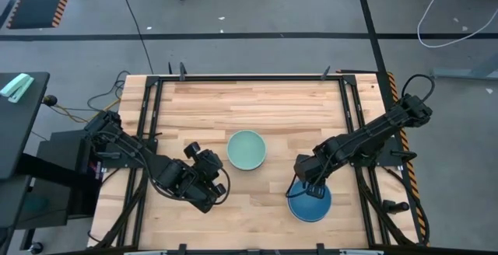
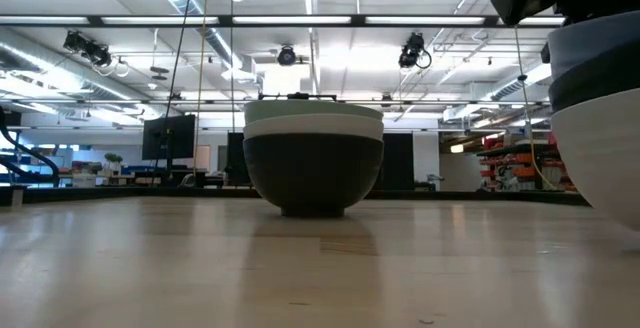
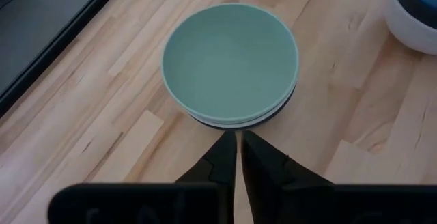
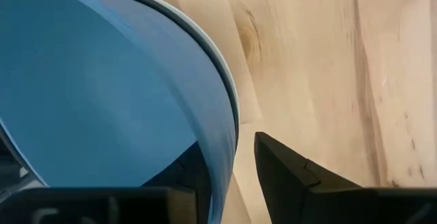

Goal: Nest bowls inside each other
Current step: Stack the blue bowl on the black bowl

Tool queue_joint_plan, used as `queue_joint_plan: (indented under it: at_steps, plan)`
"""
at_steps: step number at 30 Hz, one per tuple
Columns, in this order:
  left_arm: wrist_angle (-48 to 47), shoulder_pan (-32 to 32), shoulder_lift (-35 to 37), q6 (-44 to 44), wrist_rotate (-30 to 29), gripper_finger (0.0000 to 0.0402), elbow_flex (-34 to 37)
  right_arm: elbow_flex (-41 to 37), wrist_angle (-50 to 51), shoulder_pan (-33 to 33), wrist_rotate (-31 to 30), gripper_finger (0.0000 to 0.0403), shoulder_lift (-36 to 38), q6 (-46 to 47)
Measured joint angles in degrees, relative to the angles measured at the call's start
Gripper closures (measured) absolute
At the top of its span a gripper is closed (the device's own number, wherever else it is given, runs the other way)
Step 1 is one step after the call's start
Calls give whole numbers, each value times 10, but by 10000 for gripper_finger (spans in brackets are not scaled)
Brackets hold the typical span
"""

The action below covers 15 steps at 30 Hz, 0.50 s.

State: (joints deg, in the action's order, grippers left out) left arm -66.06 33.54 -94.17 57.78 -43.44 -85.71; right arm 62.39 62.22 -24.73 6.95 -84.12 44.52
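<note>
The right claw (image 1: 310, 186) straddles the blue bowl's (image 1: 310, 202) rim, its stack well right of the mint-topped stack (image 1: 247, 149); the nearly closed, empty left claw (image 1: 220, 179) sits nearer that stack

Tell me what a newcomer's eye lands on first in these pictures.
Two stacks of nested bowls stand out on the wooden table. At mid-table, the mint green bowl sits on top of its stack, with the left gripper nearby, touching nothing. Toward the right front, the right gripper straddles the rim of the blue bowl, topping the other stack.
</note>
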Motion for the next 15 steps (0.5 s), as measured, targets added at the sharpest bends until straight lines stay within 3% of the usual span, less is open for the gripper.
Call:
queue_joint_plan:
  at_steps: [6,15]
  plan:
    - [0,0,0,0,0,366,0,0,0,2,-5,316,0,-33]
    - [0,0,0,-1,0,378,0,0,-2,11,3,393,0,-67]
